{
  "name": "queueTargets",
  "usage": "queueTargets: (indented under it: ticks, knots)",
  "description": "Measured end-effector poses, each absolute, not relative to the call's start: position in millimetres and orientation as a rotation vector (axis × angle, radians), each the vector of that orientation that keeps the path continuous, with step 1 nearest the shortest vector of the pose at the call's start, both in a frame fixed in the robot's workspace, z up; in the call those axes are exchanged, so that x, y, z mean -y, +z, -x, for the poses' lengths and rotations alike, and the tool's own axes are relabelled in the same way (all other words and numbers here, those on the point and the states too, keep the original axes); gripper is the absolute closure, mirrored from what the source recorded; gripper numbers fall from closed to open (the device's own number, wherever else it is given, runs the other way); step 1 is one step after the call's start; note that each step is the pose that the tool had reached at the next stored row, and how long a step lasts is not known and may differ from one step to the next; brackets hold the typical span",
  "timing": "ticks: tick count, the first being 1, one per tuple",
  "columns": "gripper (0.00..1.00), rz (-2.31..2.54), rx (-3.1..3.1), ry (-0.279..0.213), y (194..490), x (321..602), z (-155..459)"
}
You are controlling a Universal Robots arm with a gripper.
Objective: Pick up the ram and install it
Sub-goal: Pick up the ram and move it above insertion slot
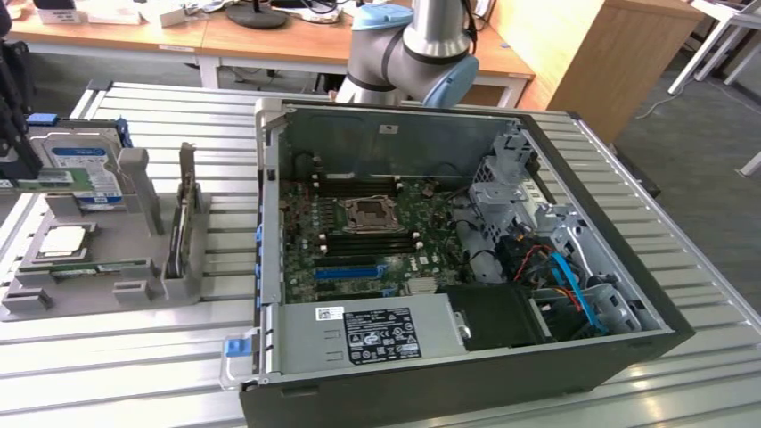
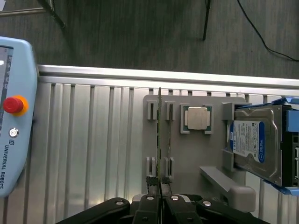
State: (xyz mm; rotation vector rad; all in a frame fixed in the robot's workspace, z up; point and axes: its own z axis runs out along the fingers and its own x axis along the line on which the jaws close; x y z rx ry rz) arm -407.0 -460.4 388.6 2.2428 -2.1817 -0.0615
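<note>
While you look at the exterior view's left, your ram (image 1: pixel 185 201) is held in the gripper above the gray holder (image 1: pixel 71 299). Its length runs left to right, pointing toward the side of the open computer case (image 1: pixel 500 379), which sits well apart to the right. From the wrist view you see the ram edge-on as a thin line, and the gripper (image 2: pixel 160 183) lines up with its near end, fingers pinched on it.
</note>
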Motion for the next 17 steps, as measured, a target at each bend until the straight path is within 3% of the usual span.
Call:
queueTargets:
  ticks: [17]
  knots:
    - [0.88,-2.243,2.182,-0.061,408.5,460.4,407.0]
